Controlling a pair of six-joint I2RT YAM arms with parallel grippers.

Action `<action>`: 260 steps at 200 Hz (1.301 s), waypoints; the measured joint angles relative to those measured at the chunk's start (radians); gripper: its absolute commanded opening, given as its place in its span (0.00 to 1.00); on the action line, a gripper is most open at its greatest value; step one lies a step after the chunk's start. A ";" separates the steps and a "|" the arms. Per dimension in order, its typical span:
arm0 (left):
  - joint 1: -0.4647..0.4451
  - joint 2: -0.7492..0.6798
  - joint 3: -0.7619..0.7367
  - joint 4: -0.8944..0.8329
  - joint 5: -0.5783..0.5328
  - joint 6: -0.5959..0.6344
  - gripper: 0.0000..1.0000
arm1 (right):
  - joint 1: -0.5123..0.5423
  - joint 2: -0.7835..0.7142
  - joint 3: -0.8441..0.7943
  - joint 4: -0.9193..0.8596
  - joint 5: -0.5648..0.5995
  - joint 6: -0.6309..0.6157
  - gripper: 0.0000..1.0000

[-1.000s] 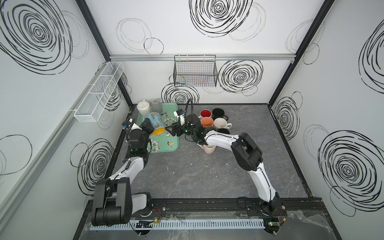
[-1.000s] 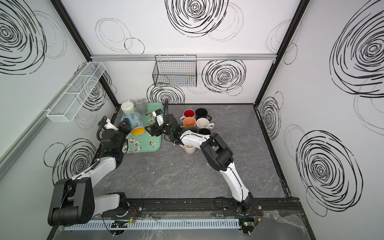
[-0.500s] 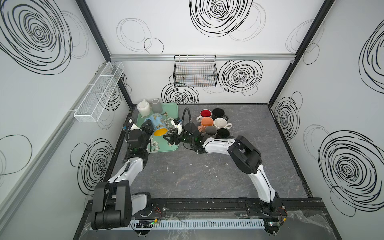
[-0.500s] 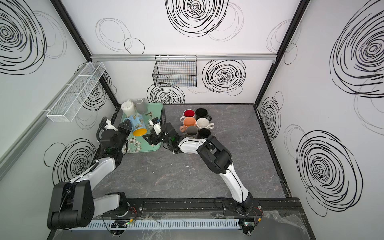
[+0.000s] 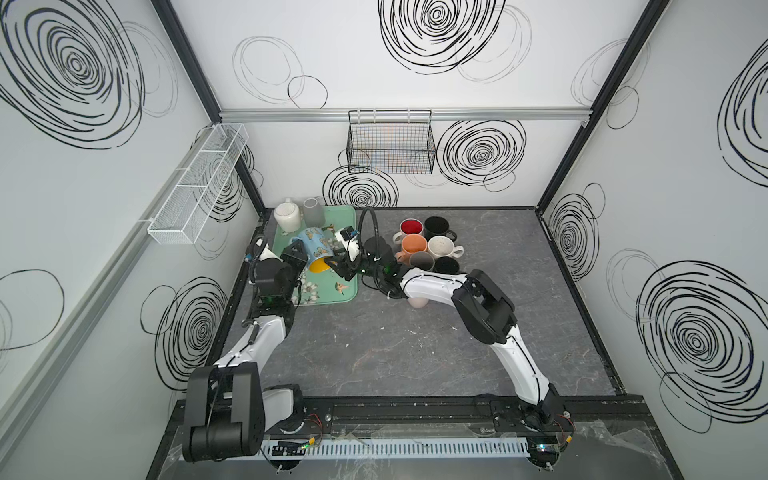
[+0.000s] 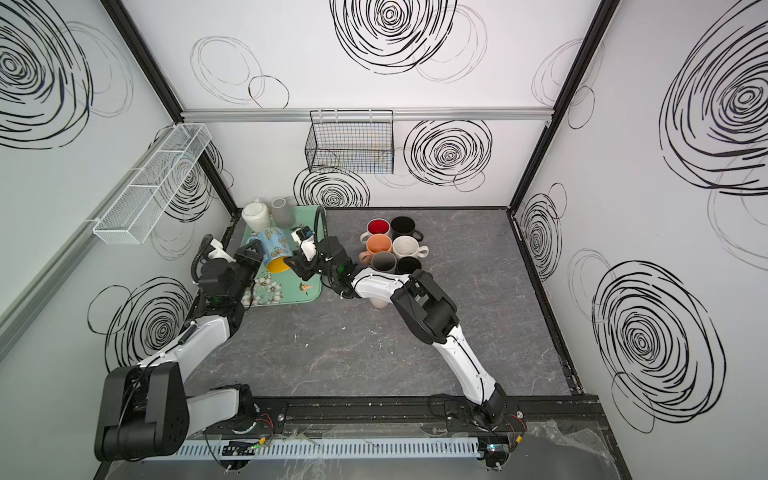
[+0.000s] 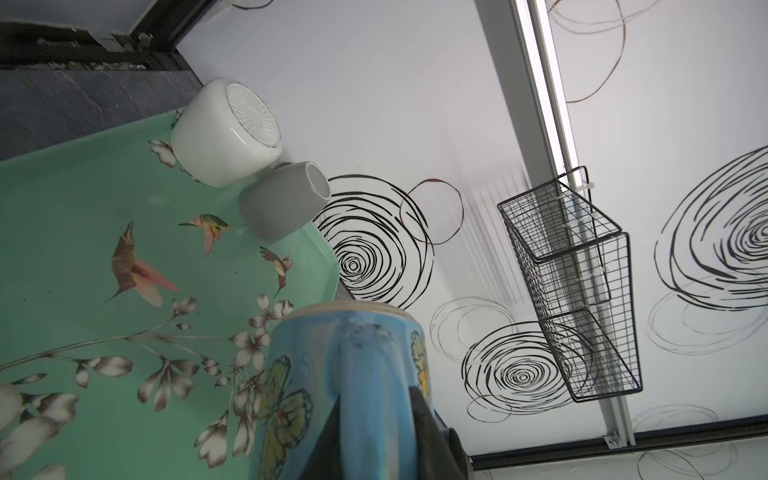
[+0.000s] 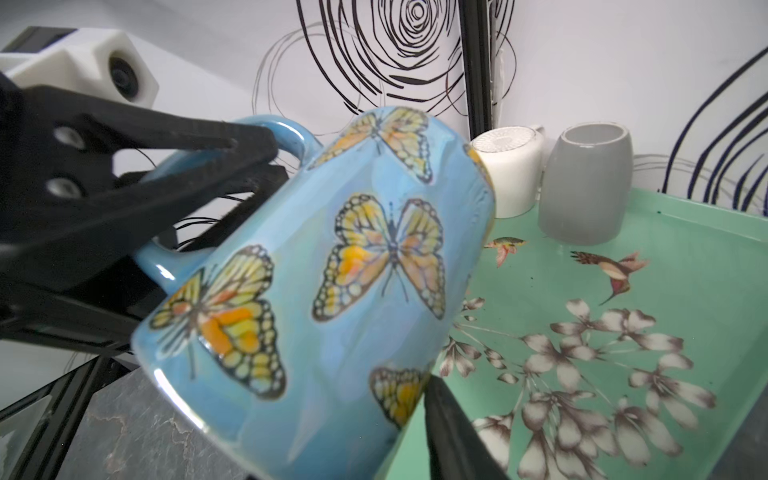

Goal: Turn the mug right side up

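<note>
The mug (image 5: 316, 248) (image 6: 275, 248) is blue with butterflies and yellow inside. It hangs tilted over the green tray (image 5: 345, 292) (image 6: 309, 296), mouth turned down toward the front. My left gripper (image 5: 296, 257) (image 6: 251, 254) (image 7: 376, 446) is shut on its handle; in the right wrist view its black fingers (image 8: 199, 166) pinch that handle. My right gripper (image 5: 338, 267) (image 6: 297, 266) has reached across to the mug's rim. One of its fingers (image 8: 451, 436) lies against the outer wall of the mug (image 8: 332, 270) by the rim; the other is hidden behind the mug.
An upside-down white mug (image 5: 286, 216) (image 7: 224, 133) and a grey one (image 5: 312, 210) (image 7: 282, 203) stand at the tray's far end. Several upright mugs (image 5: 424, 245) cluster to the tray's right. A pale cup (image 5: 417, 302) sits under the right forearm. A wire basket (image 5: 390, 145) hangs on the back wall.
My right gripper has moved slightly in to the mug's rim, and its jaws have narrowed there. The left gripper has kept the mug tilted above the tray.
</note>
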 measured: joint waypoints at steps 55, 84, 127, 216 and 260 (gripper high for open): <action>0.009 -0.020 0.013 -0.035 0.103 -0.016 0.00 | -0.016 0.012 -0.027 0.053 -0.031 -0.030 0.34; 0.002 -0.042 0.012 -0.028 0.120 -0.050 0.00 | -0.017 0.012 -0.033 0.102 -0.031 -0.026 0.24; -0.038 -0.084 -0.011 -0.032 0.171 -0.129 0.05 | -0.035 0.014 -0.042 0.185 0.054 0.005 0.00; 0.060 0.023 0.047 -0.161 0.535 -0.062 0.45 | -0.063 0.007 -0.183 0.309 0.025 -0.110 0.00; 0.113 0.053 0.061 -0.178 0.643 -0.046 0.40 | -0.063 -0.016 -0.215 0.320 0.025 -0.161 0.00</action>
